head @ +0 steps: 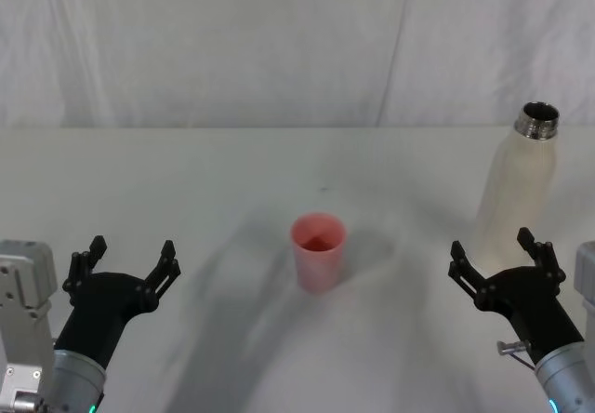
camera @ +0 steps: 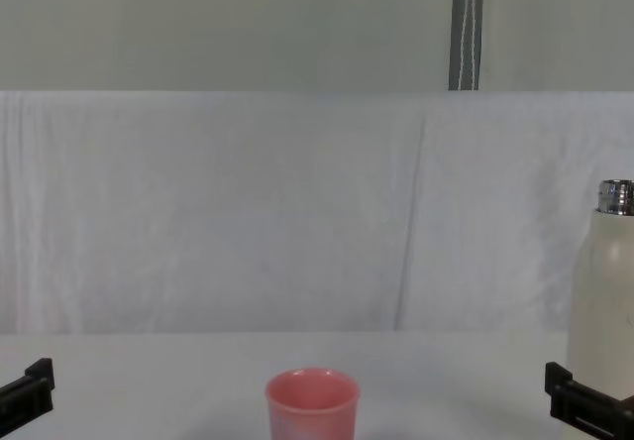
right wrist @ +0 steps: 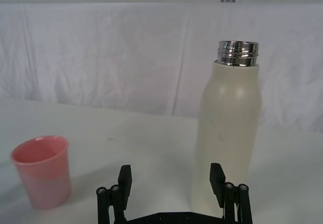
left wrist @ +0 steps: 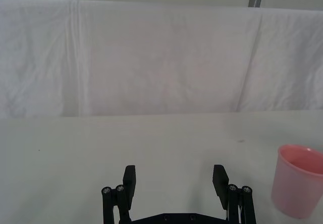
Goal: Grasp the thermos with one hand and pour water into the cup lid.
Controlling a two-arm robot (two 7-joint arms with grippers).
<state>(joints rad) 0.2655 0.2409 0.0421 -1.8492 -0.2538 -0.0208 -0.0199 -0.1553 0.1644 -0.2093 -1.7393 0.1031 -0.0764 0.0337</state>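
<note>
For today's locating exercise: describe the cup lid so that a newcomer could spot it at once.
On the white table, look to the middle, between the two open grippers. There the cup lid stands upright: small, pink and tapered, far shorter than the cream thermos to its right.

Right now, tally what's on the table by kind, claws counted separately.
Thermos: 1, cream-white, upright, neck uncapped, on the robot's right.
Cup lid: 1, pink, upright, mid-table.
Claws: 2, left claw and right claw, both open and holding nothing; the right one sits just in front of the thermos.
Total: 2 things on the table, plus 2 claws.
</note>
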